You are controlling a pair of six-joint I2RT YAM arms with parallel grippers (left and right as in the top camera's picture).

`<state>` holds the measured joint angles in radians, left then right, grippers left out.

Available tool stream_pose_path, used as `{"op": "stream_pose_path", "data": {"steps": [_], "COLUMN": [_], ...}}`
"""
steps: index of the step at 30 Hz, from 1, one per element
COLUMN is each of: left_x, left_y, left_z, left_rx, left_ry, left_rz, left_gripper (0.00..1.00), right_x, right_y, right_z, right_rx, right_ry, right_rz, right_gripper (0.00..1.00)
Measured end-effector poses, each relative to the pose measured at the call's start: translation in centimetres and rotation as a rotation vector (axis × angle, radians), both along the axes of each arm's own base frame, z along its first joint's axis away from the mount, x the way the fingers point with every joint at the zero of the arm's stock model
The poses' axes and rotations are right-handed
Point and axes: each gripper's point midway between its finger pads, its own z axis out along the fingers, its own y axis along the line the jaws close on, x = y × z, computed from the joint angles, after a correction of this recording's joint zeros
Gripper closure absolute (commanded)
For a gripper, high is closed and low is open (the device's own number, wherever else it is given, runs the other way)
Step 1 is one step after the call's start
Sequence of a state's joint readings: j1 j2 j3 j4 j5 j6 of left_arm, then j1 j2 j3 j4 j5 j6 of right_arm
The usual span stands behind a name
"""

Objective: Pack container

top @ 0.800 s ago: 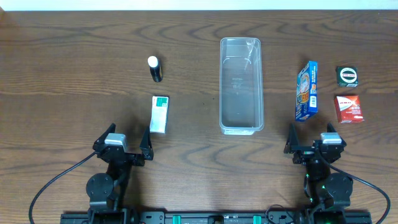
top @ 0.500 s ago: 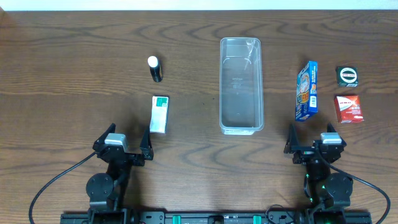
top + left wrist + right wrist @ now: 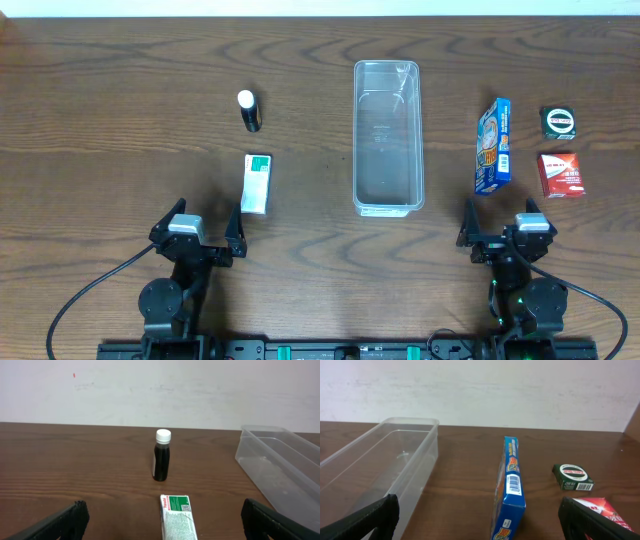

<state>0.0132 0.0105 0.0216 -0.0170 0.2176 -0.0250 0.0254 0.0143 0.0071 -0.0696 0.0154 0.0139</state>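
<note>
The clear plastic container (image 3: 387, 137) stands empty in the middle of the table; it also shows in the left wrist view (image 3: 280, 467) and the right wrist view (image 3: 380, 467). My left gripper (image 3: 197, 232) is open and empty at the near left, just in front of a white and green box (image 3: 257, 182) (image 3: 178, 517). A dark bottle with a white cap (image 3: 248, 110) (image 3: 161, 456) stands beyond it. My right gripper (image 3: 502, 228) is open and empty at the near right, just in front of a blue printed box (image 3: 492, 146) (image 3: 510, 490) standing on edge.
A small green box (image 3: 558, 122) (image 3: 573, 477) and a red box (image 3: 561, 174) (image 3: 605, 512) lie at the far right. A pale wall runs behind the table's far edge.
</note>
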Motion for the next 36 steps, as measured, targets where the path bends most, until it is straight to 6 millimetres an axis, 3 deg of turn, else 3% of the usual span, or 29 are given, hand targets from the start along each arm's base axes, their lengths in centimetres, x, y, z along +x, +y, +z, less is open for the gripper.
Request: {"op": "stream_pose_path", "data": {"steps": [31, 36], "left_x": [0.0, 0.0], "left_y": [0.0, 0.0], "left_z": [0.02, 0.02], "left_rx": [0.0, 0.0], "left_ry": [0.0, 0.0], "left_rz": [0.0, 0.0], "left_gripper": [0.02, 0.02], "right_x": [0.0, -0.02], "right_y": [0.0, 0.8], "right_z": [0.03, 0.08], "right_rx": [0.0, 0.082], "right_ry": [-0.001, 0.0], "right_rz": [0.0, 0.04], "right_gripper": [0.01, 0.01]}}
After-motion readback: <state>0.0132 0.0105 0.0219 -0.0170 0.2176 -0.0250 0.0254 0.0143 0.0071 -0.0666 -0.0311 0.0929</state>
